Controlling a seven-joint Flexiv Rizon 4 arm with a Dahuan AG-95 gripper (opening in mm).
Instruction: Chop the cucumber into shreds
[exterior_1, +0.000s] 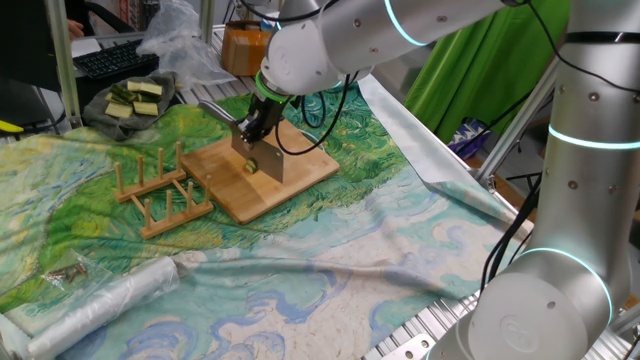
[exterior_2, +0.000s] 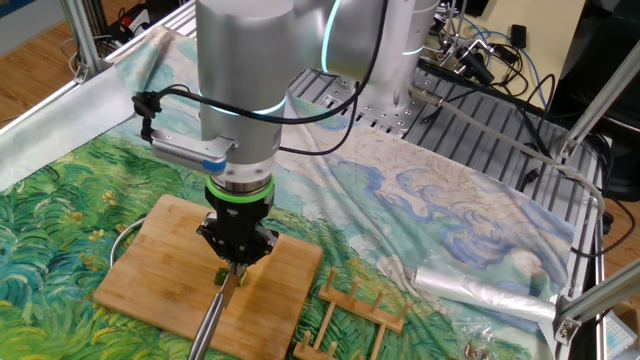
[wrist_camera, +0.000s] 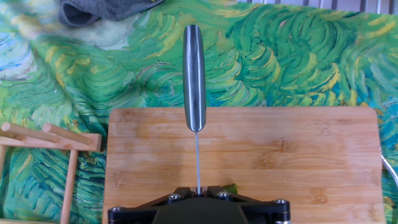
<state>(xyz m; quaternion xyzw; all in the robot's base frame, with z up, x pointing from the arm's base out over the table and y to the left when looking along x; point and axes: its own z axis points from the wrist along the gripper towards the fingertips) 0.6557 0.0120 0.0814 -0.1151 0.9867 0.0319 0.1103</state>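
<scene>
green cucumber (exterior_1: 249, 167) lies just under the hand (exterior_2: 237, 262), which clamps a knife (wrist_camera: 194, 74).

- We note even, bright, diffuse light in all views; shadows soft.
- Mild glare on the crumpled plastic (exterior_1: 95, 300).
- Hand view sharp; the knife handle (wrist_camera: 194, 78) shows a highlight streak.
</scene>
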